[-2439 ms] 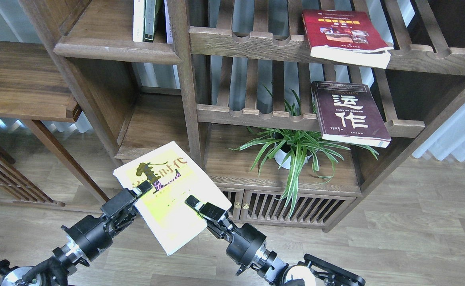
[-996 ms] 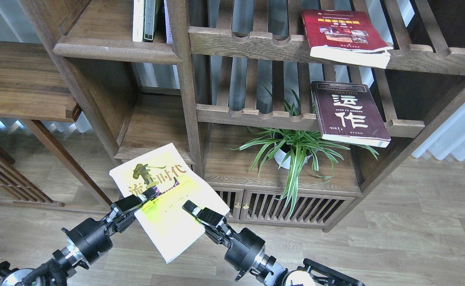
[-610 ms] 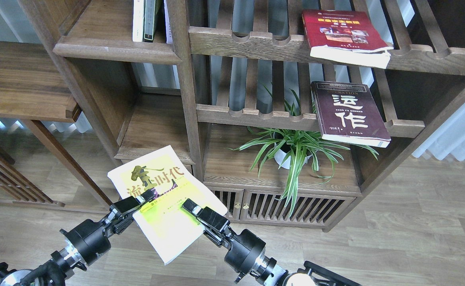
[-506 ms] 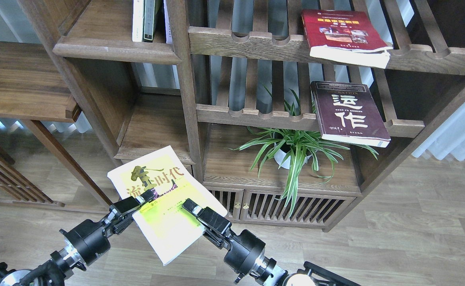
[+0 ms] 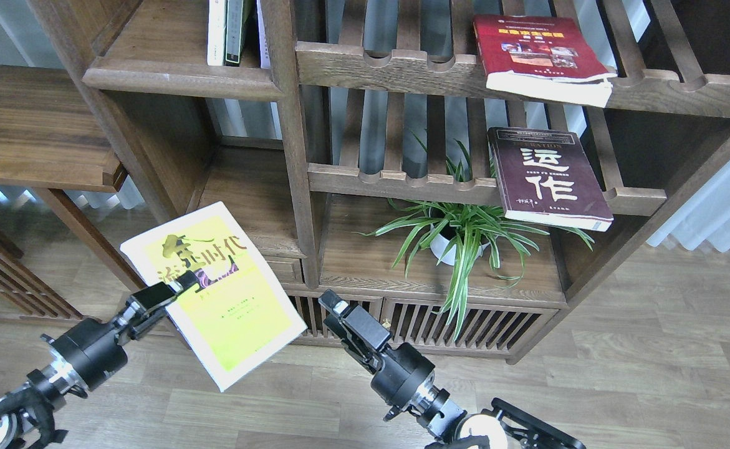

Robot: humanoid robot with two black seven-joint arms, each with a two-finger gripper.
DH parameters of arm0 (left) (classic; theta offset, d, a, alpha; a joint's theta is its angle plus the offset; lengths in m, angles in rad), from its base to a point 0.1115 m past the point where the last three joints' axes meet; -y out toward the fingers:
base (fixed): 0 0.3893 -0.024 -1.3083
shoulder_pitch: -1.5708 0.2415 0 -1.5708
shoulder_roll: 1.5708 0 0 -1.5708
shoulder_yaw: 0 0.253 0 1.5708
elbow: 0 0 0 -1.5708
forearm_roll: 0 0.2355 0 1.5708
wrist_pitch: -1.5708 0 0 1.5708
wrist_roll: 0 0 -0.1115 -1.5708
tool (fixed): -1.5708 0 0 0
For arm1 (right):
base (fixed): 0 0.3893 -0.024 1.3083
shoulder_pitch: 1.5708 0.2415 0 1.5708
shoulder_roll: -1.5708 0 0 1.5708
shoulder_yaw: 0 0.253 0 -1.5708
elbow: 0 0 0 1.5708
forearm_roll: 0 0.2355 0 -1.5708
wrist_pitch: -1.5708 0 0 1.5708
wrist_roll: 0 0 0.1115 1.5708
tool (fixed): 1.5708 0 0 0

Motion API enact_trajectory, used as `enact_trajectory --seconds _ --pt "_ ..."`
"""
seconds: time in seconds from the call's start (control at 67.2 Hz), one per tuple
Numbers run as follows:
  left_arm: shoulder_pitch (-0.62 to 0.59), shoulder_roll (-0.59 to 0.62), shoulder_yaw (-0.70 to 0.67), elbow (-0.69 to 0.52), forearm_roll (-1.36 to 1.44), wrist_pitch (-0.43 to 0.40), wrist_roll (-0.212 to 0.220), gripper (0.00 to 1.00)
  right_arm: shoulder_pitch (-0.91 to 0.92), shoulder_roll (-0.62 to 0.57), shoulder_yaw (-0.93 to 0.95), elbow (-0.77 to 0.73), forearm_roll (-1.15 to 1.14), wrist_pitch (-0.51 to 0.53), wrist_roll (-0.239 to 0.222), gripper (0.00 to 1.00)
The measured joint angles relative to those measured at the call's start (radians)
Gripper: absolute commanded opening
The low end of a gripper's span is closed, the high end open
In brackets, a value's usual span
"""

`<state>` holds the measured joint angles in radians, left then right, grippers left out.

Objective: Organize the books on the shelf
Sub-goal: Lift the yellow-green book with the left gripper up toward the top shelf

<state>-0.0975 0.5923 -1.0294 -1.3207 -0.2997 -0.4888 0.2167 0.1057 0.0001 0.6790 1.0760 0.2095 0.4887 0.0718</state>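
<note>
My left gripper [image 5: 184, 285] is shut on the left edge of the yellow-green book [image 5: 215, 293] and holds it tilted in the air, low and in front of the bookcase's left column. My right gripper [image 5: 335, 307] is apart from the book, to its right; I cannot tell its fingers apart. The dark maroon book [image 5: 545, 178] lies on the lower slatted rack. The red book [image 5: 536, 50] lies on the upper slatted rack, overhanging its front. The solid plank shelf [image 5: 177, 78] is at the upper left.
Thin white and dark upright books [image 5: 227, 31] stand on the plank shelf. A lower plank compartment [image 5: 246, 193] is behind the held book. A potted spider plant [image 5: 458, 237] stands in the middle compartment. A side table board [image 5: 28, 131] is at the left.
My right gripper has let go of the yellow-green book and moved right. My left gripper has carried the book left and a little up.
</note>
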Motion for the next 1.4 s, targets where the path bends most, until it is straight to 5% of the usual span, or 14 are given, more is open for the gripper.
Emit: enact_trajectory --seconds 0.268,0.952,1.398 --pt "-0.009 0.051 -0.139 -0.014 0.101 0.000 0.057 0.10 0.002 0.000 0.007 -0.047 -0.021 0.000 0.000 0.99" --pt "-0.219 0.036 -0.415 -0.001 0.174 0.000 0.058 0.04 0.006 0.000 -0.001 -0.079 -0.049 0.000 0.000 0.99" --pt "-0.413 -0.231 -0.527 0.132 0.448 0.000 0.048 0.04 0.003 0.000 -0.004 -0.079 -0.065 0.000 0.000 0.99"
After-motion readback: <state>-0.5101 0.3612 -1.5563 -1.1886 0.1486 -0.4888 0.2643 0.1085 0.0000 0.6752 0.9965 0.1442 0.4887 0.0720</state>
